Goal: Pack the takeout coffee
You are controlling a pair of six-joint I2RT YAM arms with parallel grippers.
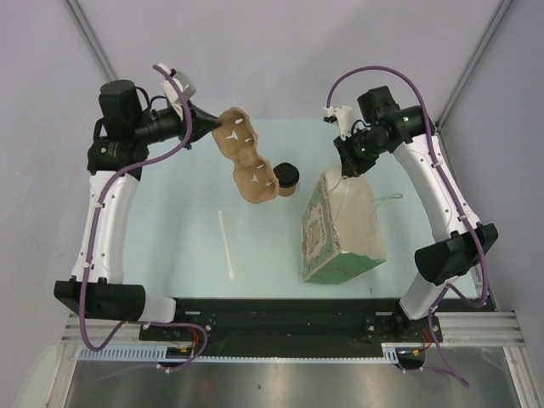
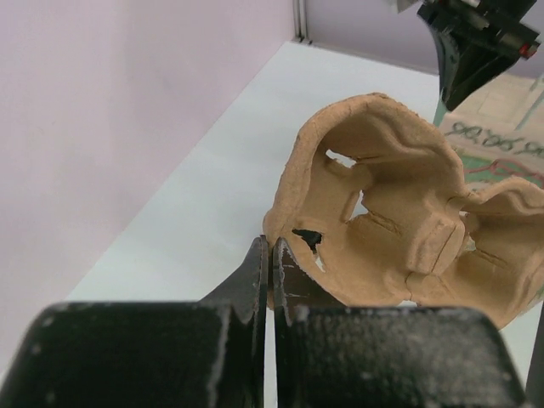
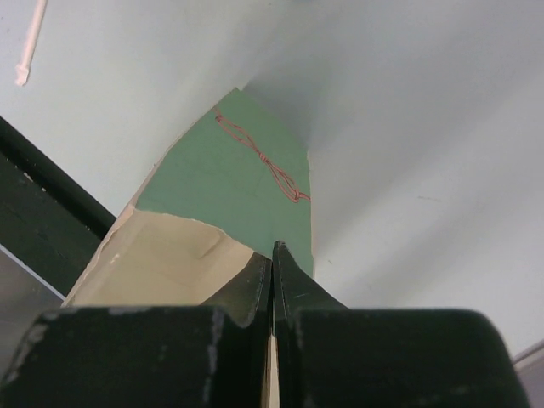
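Kraft paper under a round black lid (image 1: 286, 172), the takeout coffee (image 1: 287, 182) stands upright on the counter (image 1: 170, 221) just left of the paper bag (image 1: 340, 231), off the bag's far corner and not inside it. Neither arm holds it. The bag stands upright with a green patterned panel showing, and the right claw (image 1: 343, 174) is pressed together on the bag's far edge. The right wrist view shows its fingers (image 3: 251, 285) flat on the paper where the cream lining meets the green. On the side of the cup away from the bag, the pulp carrier (image 1: 242, 157) hangs in the air, well above the counter. The left claw (image 1: 212, 127) pinches the carrier's far rim, tips closed on the pulp wall. A white stir stick (image 1: 226, 245) lies well left of the bag, towards the arm bases. The cup is likely light, though whether it is filled cannot be told. Its thin paper wall would probably dent under a hard squeeze, and the press-fit lid could pop off if used as a handle. The better hold looks to be around the body below the lid rim, with modest force and the cup kept upright. Being small, it may topple if the carrier knocks it.
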